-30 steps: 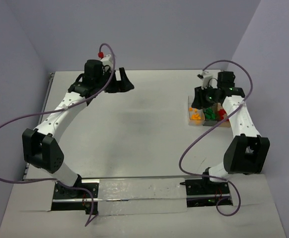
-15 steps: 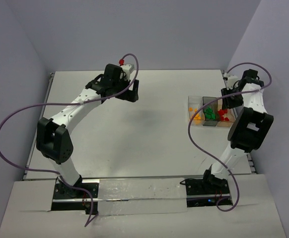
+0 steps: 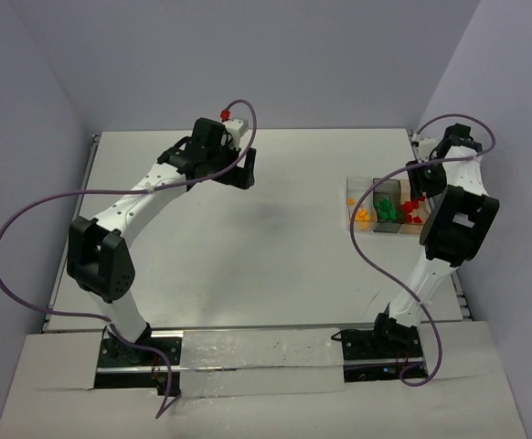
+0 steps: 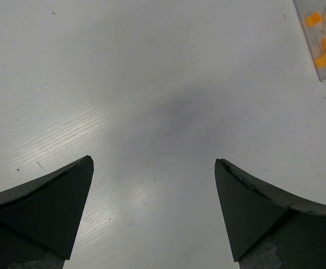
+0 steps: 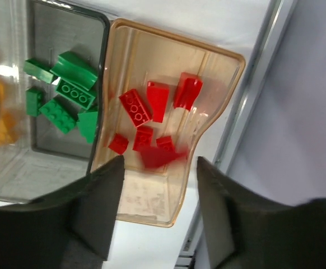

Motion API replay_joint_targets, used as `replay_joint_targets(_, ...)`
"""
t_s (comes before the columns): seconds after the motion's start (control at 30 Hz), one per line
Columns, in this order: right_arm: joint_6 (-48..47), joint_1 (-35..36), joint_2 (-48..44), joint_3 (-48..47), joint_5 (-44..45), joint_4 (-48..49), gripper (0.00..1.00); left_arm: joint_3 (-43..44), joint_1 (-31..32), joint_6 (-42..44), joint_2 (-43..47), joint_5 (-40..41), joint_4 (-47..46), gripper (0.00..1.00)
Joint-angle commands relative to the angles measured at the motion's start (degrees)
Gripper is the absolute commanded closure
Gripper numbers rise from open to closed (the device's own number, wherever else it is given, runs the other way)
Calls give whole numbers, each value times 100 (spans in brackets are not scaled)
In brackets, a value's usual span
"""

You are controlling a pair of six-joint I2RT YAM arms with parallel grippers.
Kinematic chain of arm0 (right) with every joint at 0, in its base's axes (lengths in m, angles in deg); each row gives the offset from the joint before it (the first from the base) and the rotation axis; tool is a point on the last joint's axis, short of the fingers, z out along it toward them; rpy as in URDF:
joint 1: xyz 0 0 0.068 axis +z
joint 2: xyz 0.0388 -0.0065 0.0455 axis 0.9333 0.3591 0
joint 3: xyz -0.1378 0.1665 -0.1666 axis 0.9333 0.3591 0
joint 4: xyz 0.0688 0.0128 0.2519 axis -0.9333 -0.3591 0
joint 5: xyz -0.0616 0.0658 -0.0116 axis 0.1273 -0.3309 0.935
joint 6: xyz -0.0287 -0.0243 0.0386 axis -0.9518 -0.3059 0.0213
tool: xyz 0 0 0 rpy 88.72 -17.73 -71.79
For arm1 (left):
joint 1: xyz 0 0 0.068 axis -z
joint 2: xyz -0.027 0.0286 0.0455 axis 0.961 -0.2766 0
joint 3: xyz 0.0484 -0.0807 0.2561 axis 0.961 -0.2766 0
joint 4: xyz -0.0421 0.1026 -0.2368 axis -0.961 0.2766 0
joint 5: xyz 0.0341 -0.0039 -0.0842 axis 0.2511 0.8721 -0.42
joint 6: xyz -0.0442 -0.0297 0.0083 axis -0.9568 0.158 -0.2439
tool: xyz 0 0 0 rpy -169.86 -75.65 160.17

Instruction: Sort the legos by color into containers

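White tabletop (image 3: 275, 238): left arm (image 3: 138, 197) hangs mid-table, jaws spread wide and empty. Right arm (image 3: 453, 215) hovers over the containers (image 3: 352, 194), jaws parted. Legos (image 3: 387, 210) lie sorted orange, green, red. One blurred red brick (image 5: 158, 157) is falling from the jaws.

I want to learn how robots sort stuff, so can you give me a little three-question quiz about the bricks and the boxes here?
1. True or false: the green legos lie in the middle bin of the containers.
2. Which colour are the bricks in the bin below the right gripper? A orange, B green, C red.
3. Fill in: the left gripper is open and holds ____.
Key: 1 true; 2 C, the red legos; 3 nothing.
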Motion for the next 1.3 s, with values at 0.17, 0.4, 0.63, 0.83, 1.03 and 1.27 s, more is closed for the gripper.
replay_joint_targets(0.17,147,89,-156,-642,-281,-476,21,354,-255,-32,-67,-486,140,1)
replay_joint_targets(0.4,653,713,-1217,-480,-1118,-635,9,90,-1074,-206,230,-1400,109,1)
replay_joint_targets(0.63,2081,2246,-2985,1103,-1779,715,0,-672,-1714,83,1155,-1013,-44,1)
replay_joint_targets(0.83,2669,3192,-3780,2153,-1275,1735,0,-1470,-1811,276,1926,-891,-178,1)
replay_joint_targets(1.03,2920,3684,-4094,2660,-1089,2106,0,-1967,-1818,468,2612,-457,-290,1)
replay_joint_targets(1.27,2928,3813,-4217,2651,-975,2097,0,-2221,-1835,555,2927,-249,-404,1)
